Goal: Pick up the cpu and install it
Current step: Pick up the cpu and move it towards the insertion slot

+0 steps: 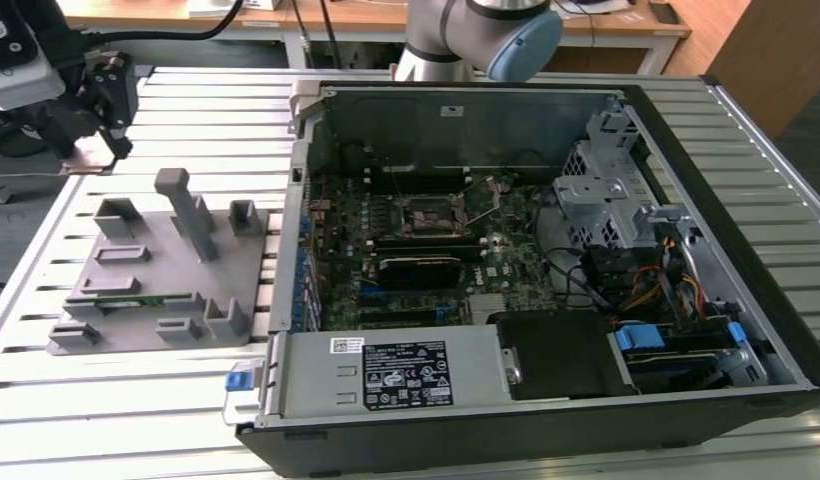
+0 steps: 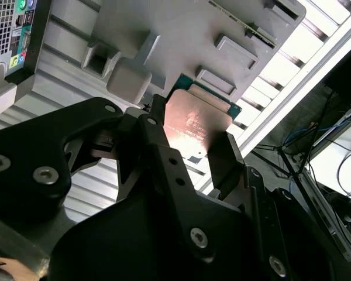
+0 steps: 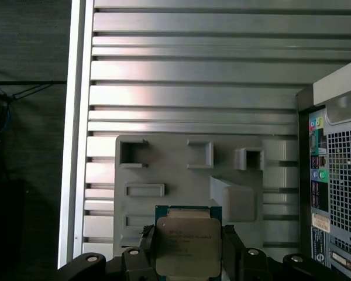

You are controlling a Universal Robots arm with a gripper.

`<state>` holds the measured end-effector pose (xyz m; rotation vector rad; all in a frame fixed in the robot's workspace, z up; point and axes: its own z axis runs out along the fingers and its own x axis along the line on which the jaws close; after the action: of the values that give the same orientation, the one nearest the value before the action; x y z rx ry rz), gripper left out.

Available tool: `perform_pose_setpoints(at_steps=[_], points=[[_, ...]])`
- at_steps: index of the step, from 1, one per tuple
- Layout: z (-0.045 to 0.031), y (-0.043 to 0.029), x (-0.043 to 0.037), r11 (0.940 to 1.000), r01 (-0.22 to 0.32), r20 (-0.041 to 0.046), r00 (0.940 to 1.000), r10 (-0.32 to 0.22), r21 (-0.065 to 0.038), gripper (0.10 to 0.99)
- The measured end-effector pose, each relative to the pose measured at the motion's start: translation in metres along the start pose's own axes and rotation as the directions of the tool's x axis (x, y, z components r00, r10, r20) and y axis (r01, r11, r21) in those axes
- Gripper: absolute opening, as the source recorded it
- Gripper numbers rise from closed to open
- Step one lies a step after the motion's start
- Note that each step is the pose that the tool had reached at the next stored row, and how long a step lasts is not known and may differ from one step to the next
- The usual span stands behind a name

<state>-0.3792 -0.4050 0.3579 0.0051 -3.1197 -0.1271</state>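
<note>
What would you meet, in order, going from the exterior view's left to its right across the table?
The gripper, shut on the cpu → the tall post of the grey holder → the square socket on the motherboard → the metal drive cage.

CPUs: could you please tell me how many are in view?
1. The cpu sits clamped in the gripper, clear of the grey fixture tray; another could be hidden inside the computer case.

Shiny metal cpu [image 3: 186, 246], matt plastic holder [image 3: 175, 171]
</note>
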Motion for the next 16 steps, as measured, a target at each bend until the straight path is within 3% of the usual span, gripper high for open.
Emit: perform_pose_setpoints(at_steps=[16], points=[[-0.0063, 0.0014, -0.0135, 1.0, 0.0, -0.0001, 1.0, 0.0, 0.0, 0.537]])
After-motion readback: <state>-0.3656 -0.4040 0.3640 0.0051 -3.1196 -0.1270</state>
